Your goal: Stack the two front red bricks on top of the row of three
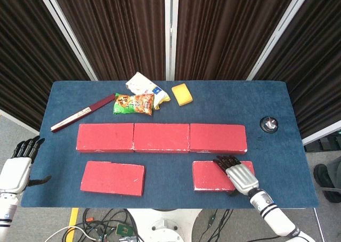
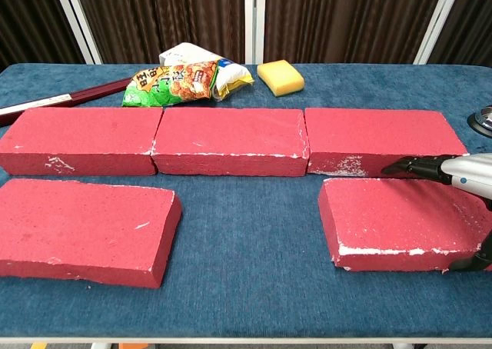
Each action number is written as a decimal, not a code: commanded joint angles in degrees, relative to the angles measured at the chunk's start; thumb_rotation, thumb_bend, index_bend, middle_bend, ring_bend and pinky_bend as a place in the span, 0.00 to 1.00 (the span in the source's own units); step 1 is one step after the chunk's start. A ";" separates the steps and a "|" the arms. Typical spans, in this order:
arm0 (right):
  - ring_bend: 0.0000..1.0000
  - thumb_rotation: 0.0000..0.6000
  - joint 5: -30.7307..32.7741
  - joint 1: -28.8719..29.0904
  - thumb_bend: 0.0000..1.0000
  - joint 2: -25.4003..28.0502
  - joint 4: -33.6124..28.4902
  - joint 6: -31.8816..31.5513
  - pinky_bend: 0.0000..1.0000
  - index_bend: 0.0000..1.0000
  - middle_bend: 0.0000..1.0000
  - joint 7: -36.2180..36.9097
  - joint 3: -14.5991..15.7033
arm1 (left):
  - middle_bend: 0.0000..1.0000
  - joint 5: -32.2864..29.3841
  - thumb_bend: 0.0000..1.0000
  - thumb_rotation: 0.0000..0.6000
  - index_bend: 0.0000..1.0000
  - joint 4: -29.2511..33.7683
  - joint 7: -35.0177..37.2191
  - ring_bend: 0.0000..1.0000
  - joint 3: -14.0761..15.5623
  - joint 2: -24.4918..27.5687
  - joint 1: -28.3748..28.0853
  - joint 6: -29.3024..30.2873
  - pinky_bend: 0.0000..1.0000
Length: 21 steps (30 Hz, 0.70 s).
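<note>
At lower right, the right hand lies spread over the front right brick, holding nothing. It should clamp both long edges before lifting onto the row of three.

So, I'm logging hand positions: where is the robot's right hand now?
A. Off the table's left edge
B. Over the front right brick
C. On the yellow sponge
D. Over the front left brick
B: the right hand lies across the right end of the front right brick, fingers pointing toward the row of three.
</note>
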State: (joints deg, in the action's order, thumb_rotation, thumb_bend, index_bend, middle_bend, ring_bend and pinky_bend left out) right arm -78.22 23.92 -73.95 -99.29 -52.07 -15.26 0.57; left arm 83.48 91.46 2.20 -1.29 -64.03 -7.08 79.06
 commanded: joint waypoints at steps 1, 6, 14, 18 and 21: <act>0.00 1.00 0.78 0.54 0.00 -0.41 0.41 0.56 0.00 0.00 0.00 0.34 -0.22 | 0.00 0.18 0.00 1.00 0.01 -0.11 -0.26 0.00 0.08 0.09 -0.18 -0.21 0.00; 0.00 1.00 2.32 1.42 0.00 -1.08 0.72 1.35 0.00 0.00 0.00 0.26 -0.42 | 0.00 0.41 0.00 1.00 0.01 -0.02 -0.08 0.00 -0.02 0.29 -0.44 -0.29 0.00; 0.00 1.00 3.66 2.48 0.00 -2.22 1.16 2.10 0.00 0.00 0.00 -0.16 -0.15 | 0.00 0.47 0.00 1.00 0.01 -0.18 0.18 0.00 0.12 0.23 -0.56 -0.51 0.00; 0.00 1.00 4.36 2.89 0.00 -2.49 1.07 2.37 0.00 0.00 0.00 -0.59 0.11 | 0.00 0.33 0.00 1.00 0.01 -0.29 0.29 0.00 0.16 0.30 -0.53 -0.57 0.00; 0.00 1.00 5.03 3.05 0.00 -2.64 1.14 2.34 0.00 0.00 0.00 -0.76 0.21 | 0.00 0.35 0.00 1.00 0.01 -0.36 0.49 0.00 0.26 0.39 -0.52 -0.64 0.00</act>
State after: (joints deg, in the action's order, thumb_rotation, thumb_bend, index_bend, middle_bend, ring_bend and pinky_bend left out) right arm -73.31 26.92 -76.53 -98.19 -49.70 -15.96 0.74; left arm 83.82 91.12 2.65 -1.06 -63.66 -7.60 78.43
